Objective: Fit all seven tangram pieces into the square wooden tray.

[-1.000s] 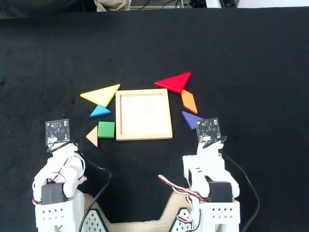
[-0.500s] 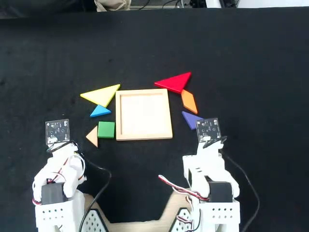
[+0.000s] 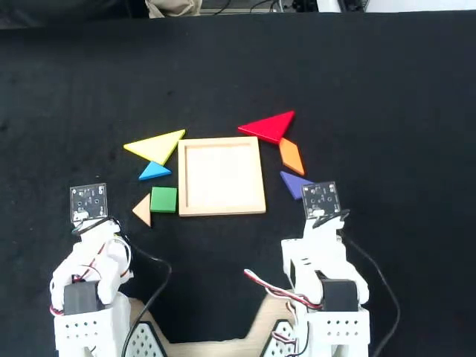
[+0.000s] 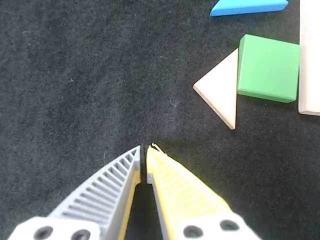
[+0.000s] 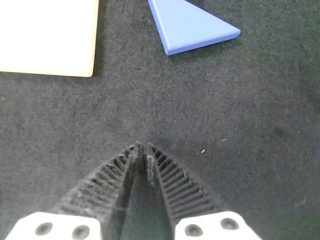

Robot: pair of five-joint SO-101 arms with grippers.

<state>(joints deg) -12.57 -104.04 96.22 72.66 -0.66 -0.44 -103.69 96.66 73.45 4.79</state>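
Where the high view looks down over the black cloth, the square wooden tray lies flat near the middle with nothing inside it. All seven pieces sit outside it. On one side, the yellow triangle lies by a far corner of the tray, the blue triangle is just below it, and the green square is close beside the tray's edge with the pale wooden triangle against its outer side. On the other side, the red triangle touches the far corner, the orange parallelogram is just beside it, and the purple triangle lies nearer the arms, partly covered by the right arm. The left arm is folded back near its base, apart from the pieces.

In the left wrist view, the left gripper hangs over bare cloth with its two fingers pressed together at the tips and nothing between them. Ahead of it lie the pale wooden triangle and the green square, side by side and touching or nearly so. A strip of the tray's rim lies beyond the square, and the blue triangle lies farther off.

In the right wrist view, the right gripper also has its fingers closed tip to tip, holding nothing, above the cloth. The purple triangle lies ahead of it, a little apart from a corner of the tray.
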